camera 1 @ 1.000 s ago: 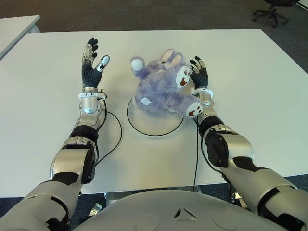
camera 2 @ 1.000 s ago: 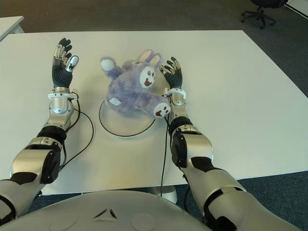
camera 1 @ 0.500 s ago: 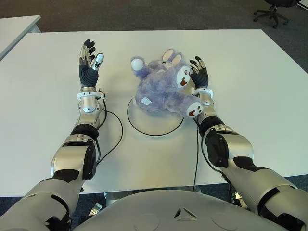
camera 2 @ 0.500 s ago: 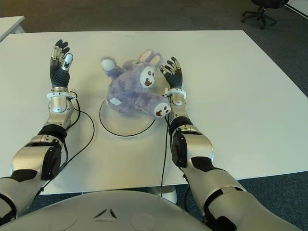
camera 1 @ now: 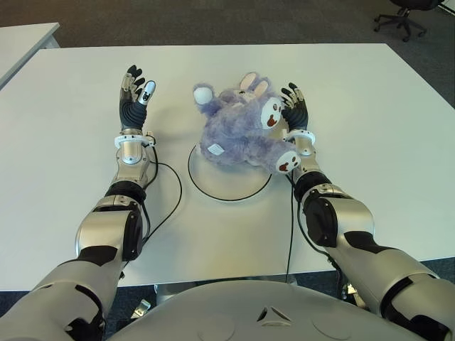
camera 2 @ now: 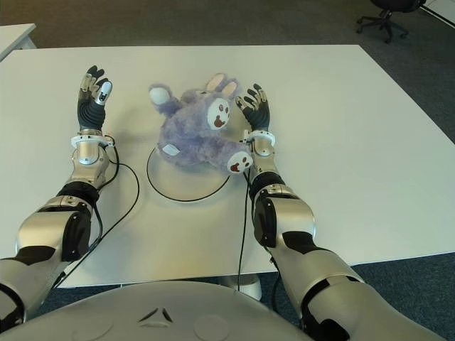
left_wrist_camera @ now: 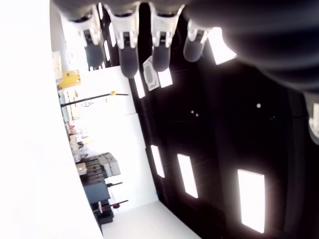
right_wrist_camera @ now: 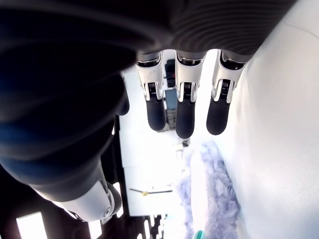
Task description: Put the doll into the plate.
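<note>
A fluffy purple doll lies in the middle of the left eye view, on a white bench. It looks like a bunny with white paws and brown marks on them. The doll is partly on the plate. The plate is flat and white with a thin dark rim. The doll covers the top part of the plate, and the bottom part is bare. One white paw sticks up toward the upper left of the doll. Its pink ears point to the top of the frame.

The right robot hand is just to the right of the doll. Its palm faces the doll, right beside one white paw. Its fingers are straight and spread out, and they hold nothing.

The left robot hand is in the upper left part of the frame, well apart from the doll. It is held up with the palm open. Its fingers are straight, and it holds nothing.

A thin black cable runs across the bench by the left arm, to the left of the plate. Another black cable runs down past the right arm. A black office chair stands on the dark floor in the upper right corner.
</note>
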